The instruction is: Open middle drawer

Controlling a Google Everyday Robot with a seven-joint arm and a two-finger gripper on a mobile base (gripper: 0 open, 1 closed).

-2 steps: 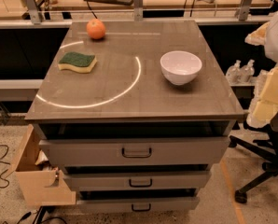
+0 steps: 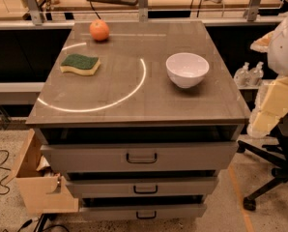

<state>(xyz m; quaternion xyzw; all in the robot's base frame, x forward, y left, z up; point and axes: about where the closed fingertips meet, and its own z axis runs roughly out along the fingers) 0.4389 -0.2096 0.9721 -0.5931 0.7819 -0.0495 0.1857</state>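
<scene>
The grey metal cabinet [image 2: 134, 95] has three drawers stacked in its front. The middle drawer [image 2: 182, 185] has a low grey front with a small dark loop handle [image 2: 145, 189] at its centre and a dark gap above it. The taller-fronted top drawer [image 2: 192, 156] sits above it, and a bottom drawer [image 2: 178, 211] sits below. My gripper [image 2: 274, 108], cream-coloured on a white arm, hangs at the right edge of the view. It is beside the cabinet's right side, apart from the drawers and well away from the handle.
On the cabinet top lie an orange [image 2: 99, 30], a green-and-yellow sponge [image 2: 80, 64] and a white bowl [image 2: 187, 69]. A light-brown cardboard box [image 2: 37, 187] stands on the floor at the left. An office chair base [image 2: 267, 178] stands at the right. Cables lie at the lower left.
</scene>
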